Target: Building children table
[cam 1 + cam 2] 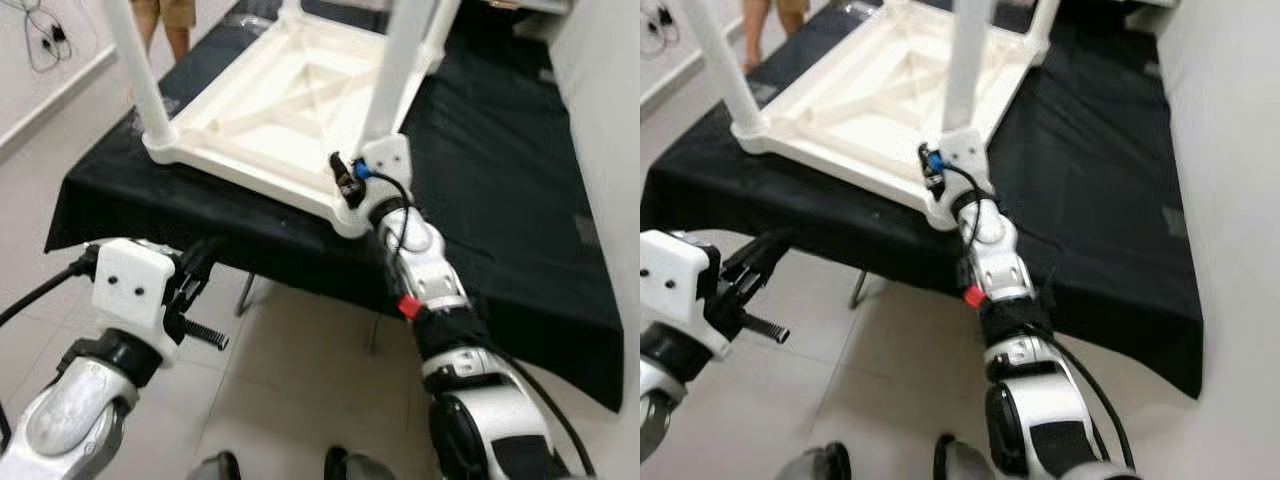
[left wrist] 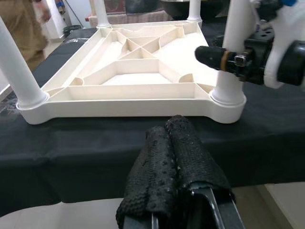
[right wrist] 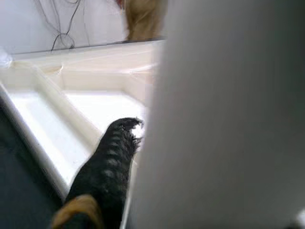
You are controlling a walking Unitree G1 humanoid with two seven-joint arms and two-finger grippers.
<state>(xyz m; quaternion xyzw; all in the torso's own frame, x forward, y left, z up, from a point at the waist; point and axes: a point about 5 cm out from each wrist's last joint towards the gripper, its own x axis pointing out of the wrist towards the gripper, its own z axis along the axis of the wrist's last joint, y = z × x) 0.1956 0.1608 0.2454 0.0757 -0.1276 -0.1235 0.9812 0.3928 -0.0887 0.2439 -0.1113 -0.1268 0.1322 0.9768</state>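
Observation:
A white plastic children's table [image 1: 290, 110] lies upside down on a black-clothed table [image 1: 500, 180], its legs pointing up. My right gripper [image 1: 350, 180] is at the near right corner, shut on the base of the near right leg [image 1: 400, 70]. One black finger [image 2: 209, 56] lies along the leg's side, and the other is hidden behind the leg. The near left leg [image 1: 135, 70] stands free in its socket. My left gripper [image 1: 205, 255] is shut on nothing, held in front of the cloth's near edge, higher than the black-clothed table's top.
A person's legs [image 1: 165, 20] are at the far left of the table. Cables [image 1: 45, 40] hang on the left wall. A white wall [image 1: 610, 120] runs close along the right. Tiled floor [image 1: 290, 380] lies between me and the table.

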